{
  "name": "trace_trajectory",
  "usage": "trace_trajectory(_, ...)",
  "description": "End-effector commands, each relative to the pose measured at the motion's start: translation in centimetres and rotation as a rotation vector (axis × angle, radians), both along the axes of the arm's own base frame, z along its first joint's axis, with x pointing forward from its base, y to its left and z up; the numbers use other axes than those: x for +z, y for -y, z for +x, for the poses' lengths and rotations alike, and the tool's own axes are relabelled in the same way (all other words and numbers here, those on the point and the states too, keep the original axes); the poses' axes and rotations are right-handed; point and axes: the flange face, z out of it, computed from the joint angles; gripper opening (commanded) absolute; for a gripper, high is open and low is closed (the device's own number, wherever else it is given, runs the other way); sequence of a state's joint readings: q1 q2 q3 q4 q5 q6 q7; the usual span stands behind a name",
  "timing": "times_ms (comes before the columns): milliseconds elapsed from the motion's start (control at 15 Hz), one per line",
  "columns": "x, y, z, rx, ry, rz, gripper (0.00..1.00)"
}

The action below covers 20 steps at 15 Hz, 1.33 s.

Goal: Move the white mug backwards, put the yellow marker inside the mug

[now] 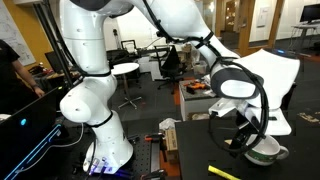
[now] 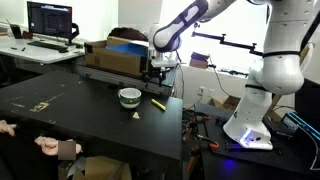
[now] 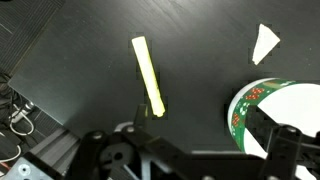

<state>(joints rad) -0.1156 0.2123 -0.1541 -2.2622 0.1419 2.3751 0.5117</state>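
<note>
The white mug (image 3: 272,118), squat with a green and red pattern on its wall, stands on the black table at the lower right of the wrist view. It shows in both exterior views (image 1: 266,150) (image 2: 130,97). The yellow marker (image 3: 147,75) lies flat on the table beside the mug, apart from it; it shows in both exterior views too (image 1: 222,172) (image 2: 157,102). My gripper (image 3: 205,132) is open and empty, hovering above the table. One finger is near the marker's near end and the other is over the mug's rim. In the exterior views the gripper (image 2: 155,76) (image 1: 238,128) hangs just above them.
A small white triangular scrap (image 3: 265,44) lies on the table near the mug. A cardboard box with a blue top (image 2: 115,55) stands at the table's back edge. A person's hand (image 2: 48,147) rests at the table's near corner. A monitor (image 2: 50,18) stands behind.
</note>
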Motion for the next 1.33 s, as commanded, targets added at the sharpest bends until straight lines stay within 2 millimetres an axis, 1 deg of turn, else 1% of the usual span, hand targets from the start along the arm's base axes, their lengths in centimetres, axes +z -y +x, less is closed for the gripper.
trace_trajectory(0, -1.2, 1.6, 0.7, -0.005, 0.000, 0.002, 1.00)
trace_trajectory(333, -3.6, 1.8, 0.9, 0.023, -0.018, 0.007, 1.00)
trace_trajectory(867, -6.6, 2.1, 1.2, 0.095, 0.004, 0.018, 1.00)
trace_trajectory(1267, -7.9, 1.7, 0.8, 0.114, 0.040, -0.008, 1.00)
